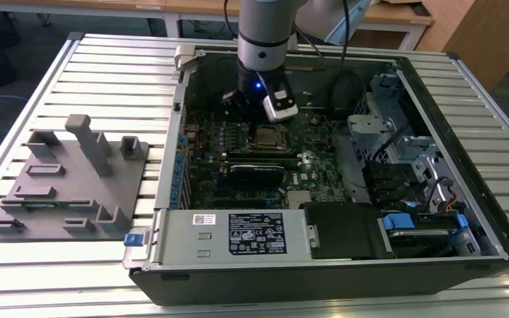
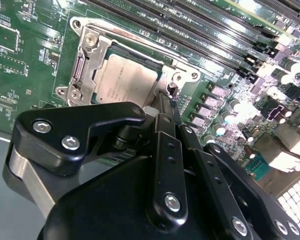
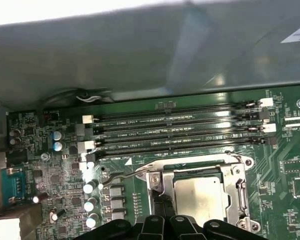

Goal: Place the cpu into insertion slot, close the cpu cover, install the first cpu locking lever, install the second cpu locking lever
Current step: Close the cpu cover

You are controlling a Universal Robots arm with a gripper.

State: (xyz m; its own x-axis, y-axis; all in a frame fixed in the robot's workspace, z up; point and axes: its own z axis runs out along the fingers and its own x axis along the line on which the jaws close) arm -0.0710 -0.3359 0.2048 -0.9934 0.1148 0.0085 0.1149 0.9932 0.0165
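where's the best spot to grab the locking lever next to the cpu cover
Probably the lever by its hooked free end, which bends out past the cover towards the capacitors. Come from above, closing across the thin wire; the rest runs tight along the cover's edge.

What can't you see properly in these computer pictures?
1. Second wrist view: the pincer covers the chip's near corner and part of the metal cover.
2. First wrist view: the pincer hides part of the cover's near edge.
3. Exterior view: the chip is too small to tell how it sits.
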